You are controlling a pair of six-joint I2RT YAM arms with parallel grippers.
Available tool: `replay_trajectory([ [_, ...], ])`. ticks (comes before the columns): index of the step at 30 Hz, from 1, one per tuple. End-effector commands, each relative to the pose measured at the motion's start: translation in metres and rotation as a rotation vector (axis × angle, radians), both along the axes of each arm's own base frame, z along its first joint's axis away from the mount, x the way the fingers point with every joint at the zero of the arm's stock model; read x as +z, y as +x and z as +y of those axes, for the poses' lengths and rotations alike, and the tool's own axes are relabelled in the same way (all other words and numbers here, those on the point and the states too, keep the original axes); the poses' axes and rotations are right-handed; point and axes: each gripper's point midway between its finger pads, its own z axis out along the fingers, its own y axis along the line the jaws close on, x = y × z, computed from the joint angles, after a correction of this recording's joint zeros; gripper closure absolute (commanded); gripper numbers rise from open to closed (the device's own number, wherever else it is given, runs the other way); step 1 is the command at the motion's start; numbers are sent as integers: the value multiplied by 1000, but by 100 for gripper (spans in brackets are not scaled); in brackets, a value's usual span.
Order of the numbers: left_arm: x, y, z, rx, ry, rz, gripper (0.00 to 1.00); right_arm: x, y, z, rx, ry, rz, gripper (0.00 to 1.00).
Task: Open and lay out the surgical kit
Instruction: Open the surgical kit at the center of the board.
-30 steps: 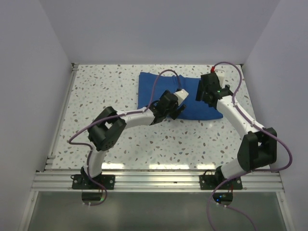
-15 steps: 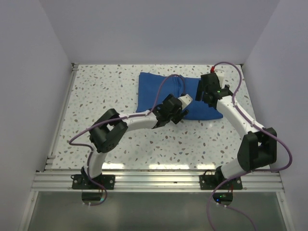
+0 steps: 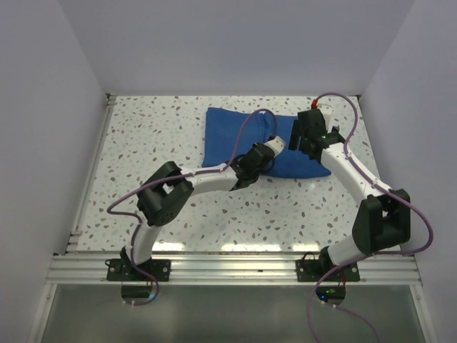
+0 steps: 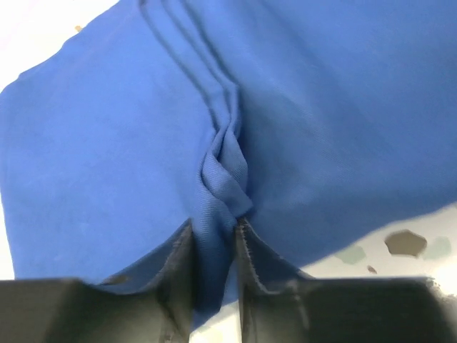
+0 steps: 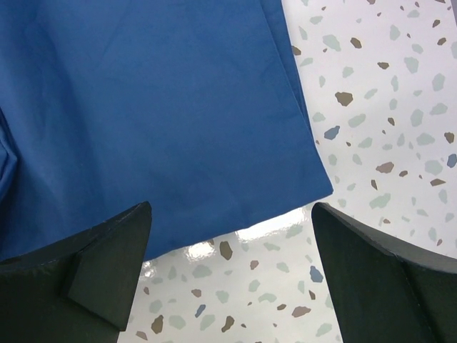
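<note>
The surgical kit shows as a folded royal-blue cloth bundle [image 3: 239,136] lying at the back middle of the table. My left gripper [image 3: 280,143] reaches over its near middle part. In the left wrist view the left gripper [image 4: 214,229] is shut on a raised ridge of the blue cloth [image 4: 328,107], which bunches into pleats just beyond the fingertips. My right gripper [image 3: 305,145] hovers over the bundle's right end. In its wrist view the right gripper [image 5: 232,207] stands wide open above the cloth's [image 5: 157,107] near edge and corner, touching nothing.
The speckled terrazzo tabletop [image 3: 157,136] is boxed in by pale walls on the left, back and right. An aluminium rail [image 3: 235,268] runs along the near edge by the arm bases. Purple cables [image 3: 246,125] loop over both arms.
My left gripper has closed on a fold of the cloth. The right arm has stayed where it was, still open.
</note>
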Motion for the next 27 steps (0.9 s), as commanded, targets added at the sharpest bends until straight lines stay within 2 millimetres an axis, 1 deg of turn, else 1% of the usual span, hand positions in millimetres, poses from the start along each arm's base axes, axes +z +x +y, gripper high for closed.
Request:
replay_trajectory([
  [1, 33, 22, 6, 72, -32, -85, 89, 6, 5, 4, 8, 21, -36, 1],
  [2, 34, 22, 4, 63, -41, -82, 96, 5, 5, 4, 8, 20, -32, 1],
  [3, 38, 24, 5, 63, -58, -81, 100, 4, 5, 4, 10, 20, -32, 1],
  [4, 37, 24, 6, 58, -71, -72, 100, 4, 4, 4, 9, 19, -30, 1],
  [5, 36, 23, 3, 31, -106, -49, 100, 4, 4, 5, 13, 19, -30, 1],
  [6, 47, 28, 9, 41, -141, -56, 100, 3, 4, 4, 13, 17, -28, 1],
  [8, 55, 33, 21, 81, -202, -44, 100, 2, 4, 4, 15, 19, -26, 1],
  [9, 79, 44, 42, 127, -254, -68, 100, 3, 4, 5, 19, 19, -27, 1],
  [10, 82, 47, 59, 174, -283, -65, 100, 2, 3, 5, 19, 19, -23, 1],
  [11, 92, 51, 77, 235, -338, -73, 100, 3, 3, 5, 23, 22, -24, 1],
  [12, 124, 62, 114, 310, -401, -125, 100, 4, 4, 5, 23, 23, -29, 1],
  [13, 123, 61, 137, 363, -409, -130, 100, 3, 3, 6, 24, 26, -28, 1],
  [14, 133, 62, 160, 423, -430, -156, 100, 3, 3, 6, 26, 29, -29, 1],
  [15, 157, 63, 193, 485, -464, -209, 100, 2, 4, 7, 28, 31, -30, 1],
  [16, 152, 58, 212, 535, -455, -214, 100, 2, 4, 8, 30, 34, -31, 1],
  [17, 154, 54, 234, 608, -453, -231, 100, 2, 5, 8, 32, 36, -31, 1],
  [18, 164, 51, 261, 678, -469, -270, 100, 1, 6, 9, 35, 39, -28, 1],
  [19, 151, 42, 279, 756, -439, -260, 100, 1, 6, 10, 38, 42, -27, 1],
  [20, 148, 38, 292, 831, -469, -269, 100, 0, 6, 11, 39, 42, -23, 1],
  [21, 140, 34, 315, 913, -463, -264, 99, 0, 6, 11, 40, 43, -21, 1],
  [22, 122, 22, 331, 987, -431, -226, 93, -1, 6, 11, 42, 44, -16, 1],
  [23, 113, 20, 340, 1040, -477, -216, 82, 0, 6, 11, 44, 45, -18, 1],
  [24, 103, 19, 359, 1094, -486, -208, 27, -1, 6, 12, 48, 49, -15, 1],
  [25, 85, 9, 370, 1146, -464, -166, 12, 0, 6, 13, 48, 52, -18, 1],
  [26, 74, 7, 376, 1190, -494, -151, 2, 0, 5, 13, 50, 50, -19, 1],
  [27, 67, 5, 383, 1213, -491, -135, 0, 0, 5, 13, 52, 52, -17, 1],
])
